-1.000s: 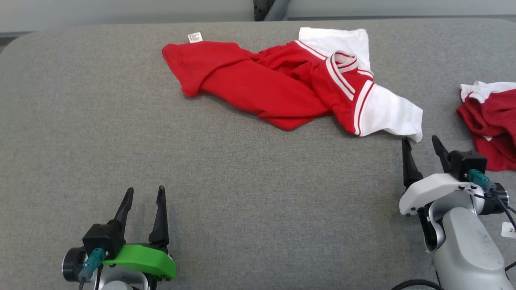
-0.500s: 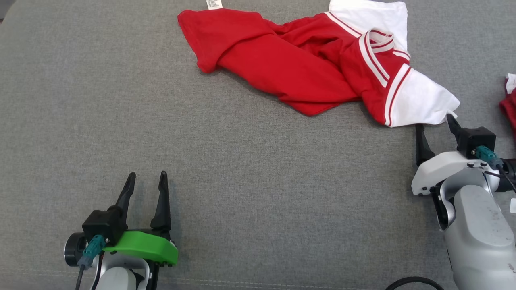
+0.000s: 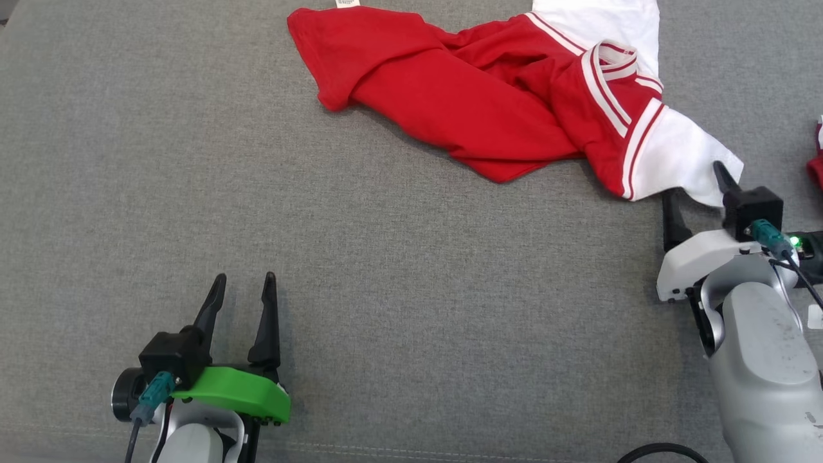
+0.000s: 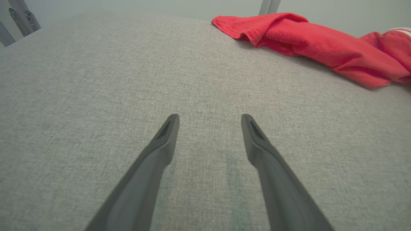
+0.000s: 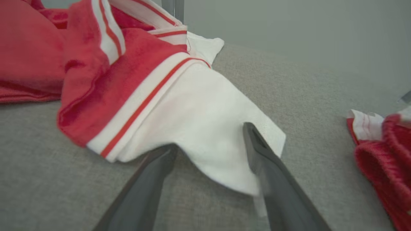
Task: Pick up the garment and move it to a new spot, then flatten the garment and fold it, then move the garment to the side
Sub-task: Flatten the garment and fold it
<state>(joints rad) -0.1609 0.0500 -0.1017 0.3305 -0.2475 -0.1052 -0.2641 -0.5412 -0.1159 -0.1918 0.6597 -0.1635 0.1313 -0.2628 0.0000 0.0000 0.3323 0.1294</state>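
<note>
The garment [image 3: 463,96] is a crumpled red shirt with white sleeves and red-and-white striped trim, lying at the far side of the grey surface; it also shows in the left wrist view [image 4: 308,48]. My right gripper [image 3: 693,181] stands open at the corner of the near white sleeve [image 5: 199,106]. In the right wrist view the right gripper [image 5: 210,136] has one finger under the sleeve's hem and the other over it, not closed. My left gripper [image 3: 244,278] is open over bare fabric at the lower left, well short of the shirt, with nothing between the left gripper's [image 4: 210,117] fingers.
Another red and white piece of clothing [image 3: 816,161] lies at the right edge, close to my right arm, and shows as a bunched heap [image 5: 382,150] in the right wrist view. The grey padded surface [image 3: 386,257] stretches wide between the two grippers.
The head camera has dipped, so the whole picture shifted. My right gripper has moved forward from short of the sleeve to straddle its corner. The left gripper has stayed open and nearly still.
</note>
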